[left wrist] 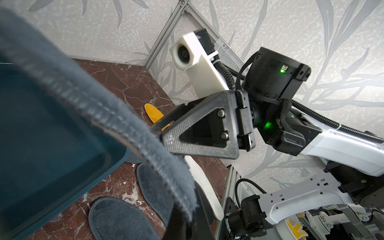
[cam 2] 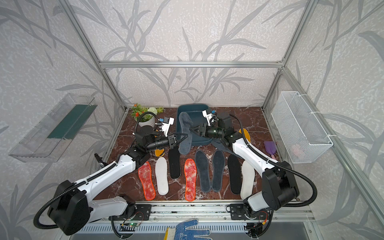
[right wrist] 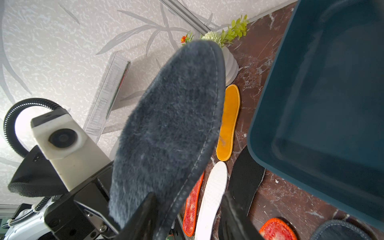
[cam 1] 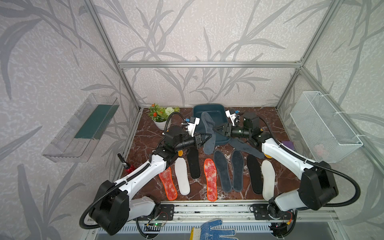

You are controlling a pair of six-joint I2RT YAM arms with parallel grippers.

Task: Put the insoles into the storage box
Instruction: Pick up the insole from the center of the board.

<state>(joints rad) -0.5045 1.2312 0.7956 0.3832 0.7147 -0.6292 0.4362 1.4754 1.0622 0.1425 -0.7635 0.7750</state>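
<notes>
A dark grey felt insole [cam 1: 207,145] [cam 2: 184,123] hangs upright over the near left rim of the teal storage box [cam 1: 207,108] [cam 2: 193,106]. My left gripper [cam 1: 209,136] [left wrist: 187,220] is shut on its edge. Across from it, my right gripper [cam 1: 214,128] [right wrist: 189,218] is open; the insole [right wrist: 172,116] lies against one finger and the other stands clear. No insole shows on the part of the box floor [right wrist: 322,93] that I can see. On the table lie red-orange [cam 1: 211,179], white [cam 1: 182,176], black [cam 1: 194,162], grey [cam 1: 223,170] and mustard [cam 2: 244,134] insoles.
A potted plant [cam 1: 161,116] stands at the back left beside the box. A white wire basket [cam 1: 324,126] hangs on the right wall and a clear shelf [cam 1: 81,128] on the left wall. A purple scoop [cam 2: 270,146] lies at the right. A blue-dotted glove [cam 1: 214,229] lies below the front rail.
</notes>
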